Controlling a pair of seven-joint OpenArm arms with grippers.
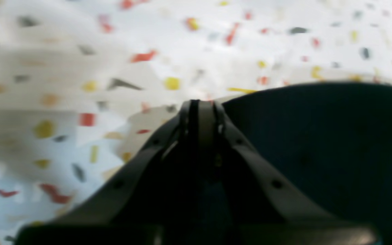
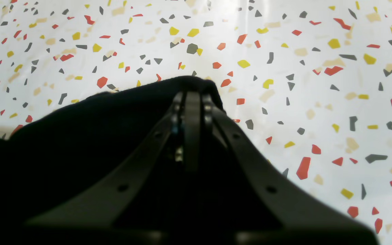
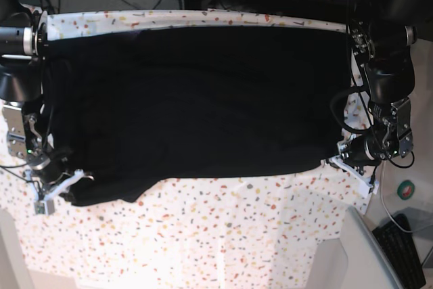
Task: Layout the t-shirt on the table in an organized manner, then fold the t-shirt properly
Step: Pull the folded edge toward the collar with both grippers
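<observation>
Shirt (image 3: 196,99) lies spread flat across most of the table (image 3: 230,235), covering the far half. I see my left gripper (image 1: 201,105) at 3 o'clock pinching its edge, jaws pressed together. My right gripper (image 2: 192,97) at 8 o'clock pinches a corner likewise.

The black t-shirt (image 3: 196,99) covers a white table (image 3: 223,235) speckled red, yellow and grey.

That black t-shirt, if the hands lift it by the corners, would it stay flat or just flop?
Probably flop: the t-shirt lies limp and faintly wrinkled on the table. Its edge drapes softly around the right hand, so it likely sags between grips. It looks light and unlikely to slide far on cloth.
</observation>
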